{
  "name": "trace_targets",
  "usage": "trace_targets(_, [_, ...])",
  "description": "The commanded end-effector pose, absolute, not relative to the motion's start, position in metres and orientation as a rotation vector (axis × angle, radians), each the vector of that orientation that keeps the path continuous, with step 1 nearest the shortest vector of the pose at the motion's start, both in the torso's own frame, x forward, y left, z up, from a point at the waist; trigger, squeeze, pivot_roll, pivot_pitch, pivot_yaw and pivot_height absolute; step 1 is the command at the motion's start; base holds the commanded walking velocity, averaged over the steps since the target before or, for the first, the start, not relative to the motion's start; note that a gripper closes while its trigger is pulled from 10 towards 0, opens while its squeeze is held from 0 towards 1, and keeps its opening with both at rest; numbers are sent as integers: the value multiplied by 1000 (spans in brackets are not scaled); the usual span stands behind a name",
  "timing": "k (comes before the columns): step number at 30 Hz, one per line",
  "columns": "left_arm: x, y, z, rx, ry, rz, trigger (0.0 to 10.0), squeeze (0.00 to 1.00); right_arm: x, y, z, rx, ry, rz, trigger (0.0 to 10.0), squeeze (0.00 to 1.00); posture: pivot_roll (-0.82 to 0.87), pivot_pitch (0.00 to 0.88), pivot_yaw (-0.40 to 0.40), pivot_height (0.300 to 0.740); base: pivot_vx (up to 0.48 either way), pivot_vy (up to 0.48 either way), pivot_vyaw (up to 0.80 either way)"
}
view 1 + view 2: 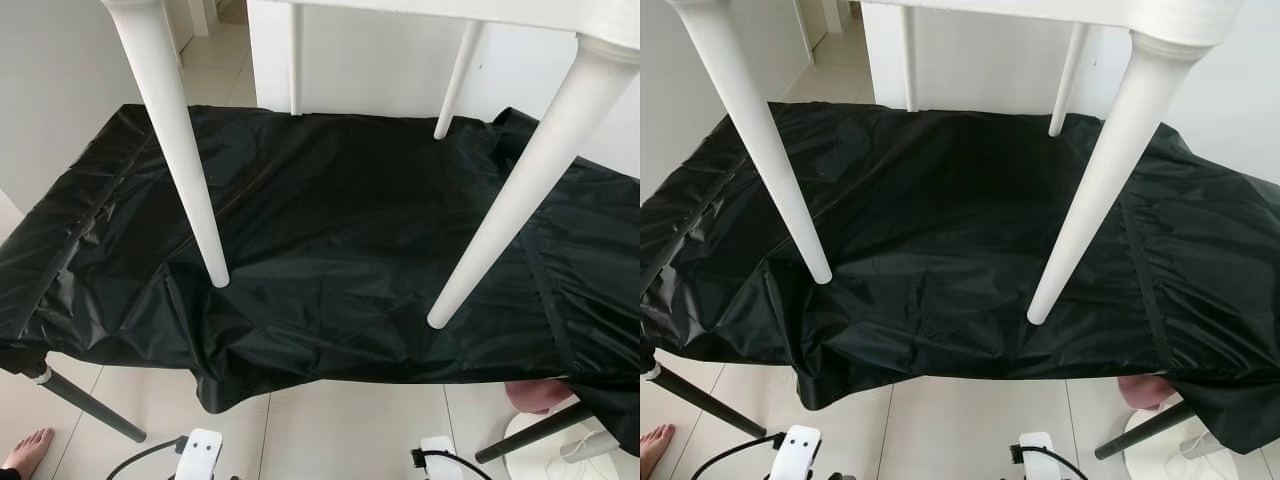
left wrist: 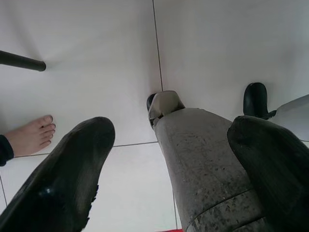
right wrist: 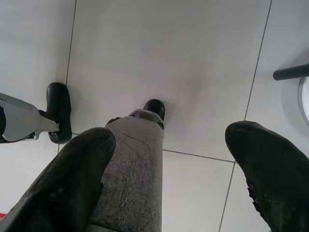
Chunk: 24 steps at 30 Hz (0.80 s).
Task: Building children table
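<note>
The white table [image 1: 560,15] is standing upright on a black sheet [image 1: 340,220] that is draping over a low surface with dark metal legs [image 1: 90,405]. Its top is running along the 12 o'clock edge of the head view. Two near legs are coming down onto the sheet — one [image 1: 185,150] at about 9 o'clock, the other [image 1: 520,185] at about 3 o'clock — and two thinner-looking far legs [image 1: 455,80] are touching down near the sheet's far edge, by a white wall [image 1: 380,60].

Both arms are hanging idle over the pale tiled floor [image 2: 96,38]. The left gripper [image 2: 169,169] is pointing down, its black fingers [image 2: 63,179] spread wide apart with nothing between them but the robot's own grey leg [image 2: 203,159] below. The right gripper [image 3: 169,169] is hanging the same way — fingers [image 3: 270,169] spread, holding nothing.

A person's bare foot [image 1: 25,450] is resting on the tiles at 7 o'clock, just beside one dark leg. At 5 o'clock a round white base [image 1: 545,450] is sitting on the floor, with something pink [image 1: 540,395] peeking from under the sheet's edge. I cannot tell what it is.
</note>
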<state>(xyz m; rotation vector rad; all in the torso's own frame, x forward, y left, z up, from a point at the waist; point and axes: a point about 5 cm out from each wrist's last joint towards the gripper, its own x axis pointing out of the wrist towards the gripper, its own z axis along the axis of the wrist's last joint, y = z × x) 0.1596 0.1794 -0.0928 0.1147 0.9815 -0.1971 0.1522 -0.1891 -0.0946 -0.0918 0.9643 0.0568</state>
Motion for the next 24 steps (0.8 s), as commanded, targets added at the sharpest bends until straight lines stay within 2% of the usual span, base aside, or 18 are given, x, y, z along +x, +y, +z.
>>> trace_targets(1, [145,183,-99,132,1055,-208,10000,0,142,-189,-99,-86,1015,56,10000,0,14,48,42,740,0,0,0])
trace_targets(4, [153,184,-96,197,1045,-263,10000,0,144,-190,-98,-96,1011,42,10000,0,10,37,50,740,0,0,0])
trace_targets(11, [152,189,-96,188,1057,-212,10000,0,152,-191,-95,-98,987,21,10000,0,2,19,61,740,0,0,0])
trace_targets(13, [154,187,-96,205,1055,-215,10000,0,164,-193,-90,-101,948,4,10000,0,-13,9,73,740,0,0,0])
trace_targets(20, [154,187,-96,218,1054,-217,10000,0,161,-195,-91,-74,958,-12,10000,0,-5,0,67,740,0,0,0])
trace_targets(24, [148,181,-99,178,1071,-209,10000,0,152,-187,-96,-139,991,71,10000,0,7,0,43,740,0,0,0])
